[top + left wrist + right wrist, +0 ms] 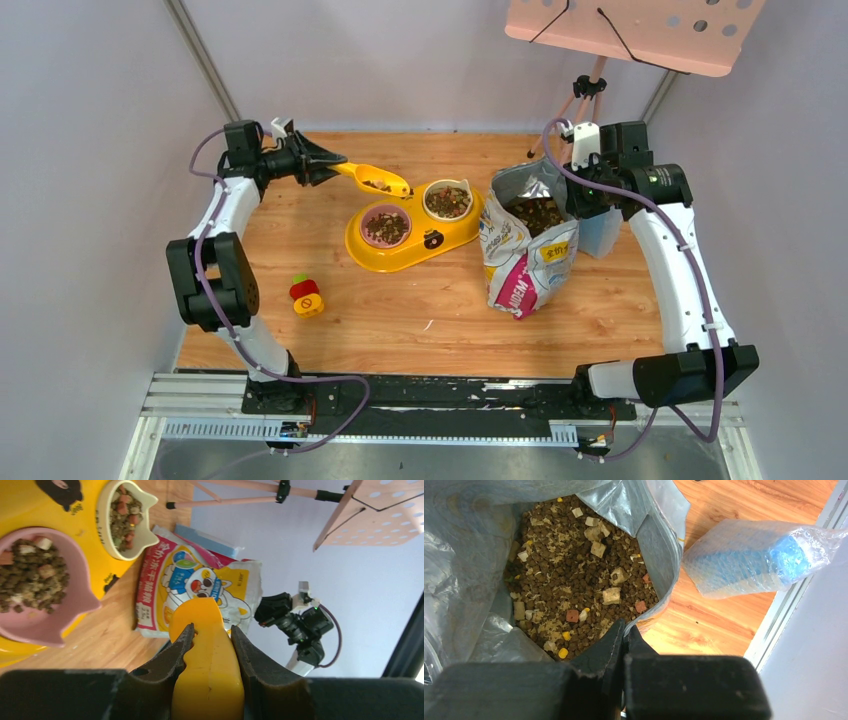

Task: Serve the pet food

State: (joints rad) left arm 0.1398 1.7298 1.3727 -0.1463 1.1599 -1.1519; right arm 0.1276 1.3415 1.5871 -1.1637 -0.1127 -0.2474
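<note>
- My left end effector [211, 630] is closed narrow on the handle of the yellow scoop [384, 181], one finger pressing each side.
- The scoop carries a little pet food [377, 184]. It hangs over the far edge of the yellow feeder [375, 255], just beside the white bowl [146, 532].
- The white bowl and the pink bowl [75, 612] both hold kibble.
- My right end effector [625, 630] is pinched together on the rim of the open bag [520, 270]. Its wrist view looks straight down onto the brown pellets heaped inside.
- The bag stands on the wooden counter [400, 325] just right of the feeder, and a blue wrapped packet [744, 555] lies beside it.
- A small red and yellow toy [306, 296] sits apart, nearer my left arm.
</note>
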